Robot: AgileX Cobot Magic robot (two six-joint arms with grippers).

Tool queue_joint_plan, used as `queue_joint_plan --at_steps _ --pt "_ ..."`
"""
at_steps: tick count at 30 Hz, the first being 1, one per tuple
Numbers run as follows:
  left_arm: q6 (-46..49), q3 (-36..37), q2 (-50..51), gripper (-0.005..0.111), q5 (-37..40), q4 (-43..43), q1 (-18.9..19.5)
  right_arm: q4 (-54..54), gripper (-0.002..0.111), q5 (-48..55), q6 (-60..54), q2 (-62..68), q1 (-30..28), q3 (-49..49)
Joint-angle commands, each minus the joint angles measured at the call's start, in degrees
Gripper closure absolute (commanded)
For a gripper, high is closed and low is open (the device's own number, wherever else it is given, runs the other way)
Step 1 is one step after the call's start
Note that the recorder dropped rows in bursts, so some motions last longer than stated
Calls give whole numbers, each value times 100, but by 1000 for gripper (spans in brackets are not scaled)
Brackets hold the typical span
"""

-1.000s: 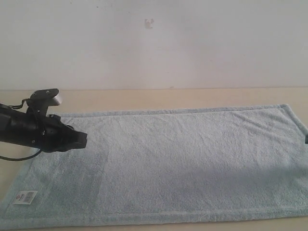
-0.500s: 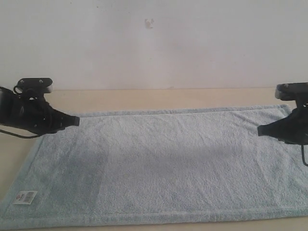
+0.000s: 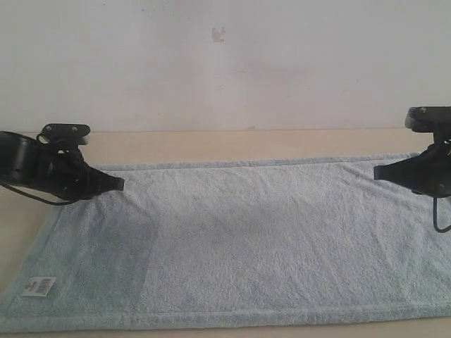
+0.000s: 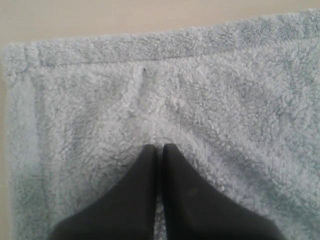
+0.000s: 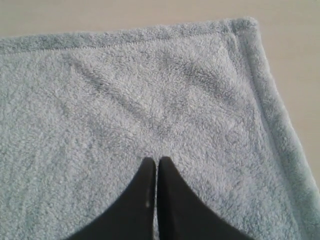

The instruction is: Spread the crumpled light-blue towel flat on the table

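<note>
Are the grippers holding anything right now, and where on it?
Both seem to pinch the towel: the left gripper and right gripper are shut on puckered cloth just inside its two far corners.

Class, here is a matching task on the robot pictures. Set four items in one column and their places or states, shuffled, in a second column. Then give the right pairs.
Column one:
1. towel
2. white label
3. left gripper
4. right gripper

Column two (sides as in the exterior view):
A. shut, at the towel's far right corner
B. spread flat on the table
C. on the towel's near left corner
D. shut, at the towel's far left corner

Pairs: 1-B, 2-C, 3-D, 4-A
</note>
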Motion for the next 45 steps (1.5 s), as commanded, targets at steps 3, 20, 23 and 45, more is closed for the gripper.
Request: queue_joint_plan --at_steps 3,20,23,45 --pt "10 -393 468 103 433 195 -13 -12 107 32 152 -293 169 1" --pt "-816 -109 -1531 103 1001 252 -13 -12 107 1541 180 -1745 406 1" --pt "-816 458 -2437 103 735 252 -13 -12 107 2177 180 -2060 406 1" --pt "-713 5259 -10216 103 -2583 -371 -1 -1383 107 601 864 -7312 1312 2752"
